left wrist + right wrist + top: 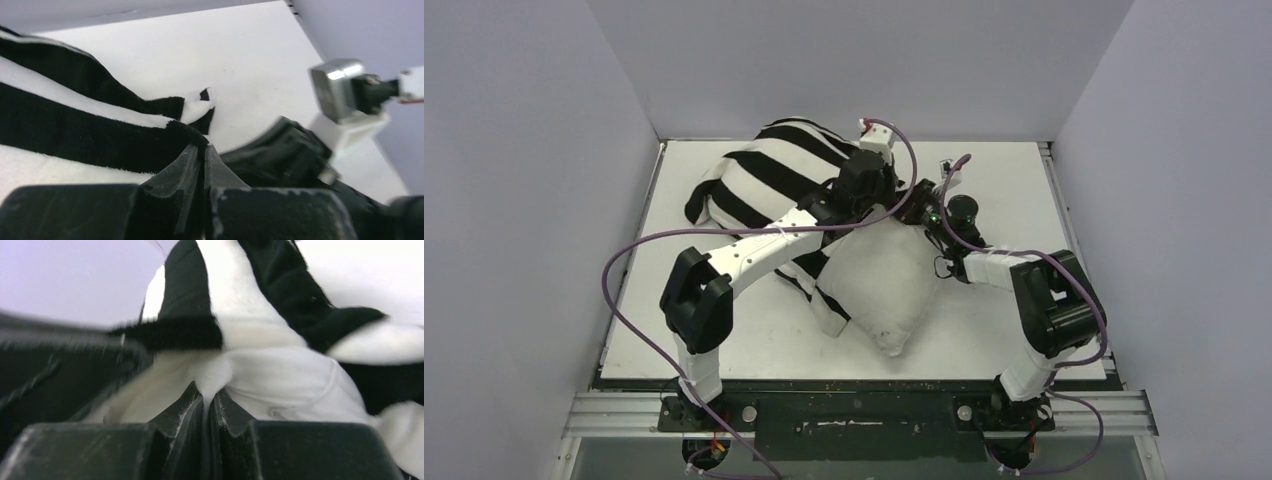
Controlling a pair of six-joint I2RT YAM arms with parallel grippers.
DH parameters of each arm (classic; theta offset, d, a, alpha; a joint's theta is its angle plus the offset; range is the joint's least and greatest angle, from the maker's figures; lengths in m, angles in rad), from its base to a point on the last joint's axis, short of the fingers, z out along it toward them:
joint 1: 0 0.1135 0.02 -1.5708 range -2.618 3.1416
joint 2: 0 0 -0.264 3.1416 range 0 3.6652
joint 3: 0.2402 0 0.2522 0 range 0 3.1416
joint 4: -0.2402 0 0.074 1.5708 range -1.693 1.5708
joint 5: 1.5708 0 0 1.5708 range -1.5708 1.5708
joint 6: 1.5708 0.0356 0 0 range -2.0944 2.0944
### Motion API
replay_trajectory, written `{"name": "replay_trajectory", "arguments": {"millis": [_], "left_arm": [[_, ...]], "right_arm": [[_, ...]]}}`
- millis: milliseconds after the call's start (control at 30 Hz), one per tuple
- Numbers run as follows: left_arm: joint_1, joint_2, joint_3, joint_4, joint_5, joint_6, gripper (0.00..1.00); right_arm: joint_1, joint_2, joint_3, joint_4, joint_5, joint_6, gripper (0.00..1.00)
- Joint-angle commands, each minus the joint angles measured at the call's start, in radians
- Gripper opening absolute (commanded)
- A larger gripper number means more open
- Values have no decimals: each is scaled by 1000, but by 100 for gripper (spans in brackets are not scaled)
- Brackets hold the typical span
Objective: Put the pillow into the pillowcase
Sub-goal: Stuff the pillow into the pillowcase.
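Jaws pinched tight on both: left gripper (200, 155) on the one pillowcase's (75, 125) black edge, and right gripper (209, 400) on white cloth of the one pillow (879, 285). Both things lie on one table (1004, 320).

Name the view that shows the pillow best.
Top external: the pillow shows in part, more than in the other views. Right wrist shows a white fold pinched in the right gripper, with the striped pillowcase above it; left wrist shows the striped pillowcase instead.
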Motion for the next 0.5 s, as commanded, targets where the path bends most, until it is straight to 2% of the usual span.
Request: {"name": "replay_trajectory", "arguments": {"millis": [0,100,300,400,467], "left_arm": [[-163,-118,-90,381,261,-250,0],[-220,-176,-229,531,255,-326,0],[-241,-212,-389,595,208,-408,0],[-163,-219,-467,669,242,-481,0],[-99,-219,-465,638,281,-486,0]], "right_arm": [[92,96,47,399,225,189,0],[98,162,67,485,277,225,0],[130,164,46,389,537,182,0],[130,156,34,339,600,146,0],[115,151,25,316,564,122,3]]}}
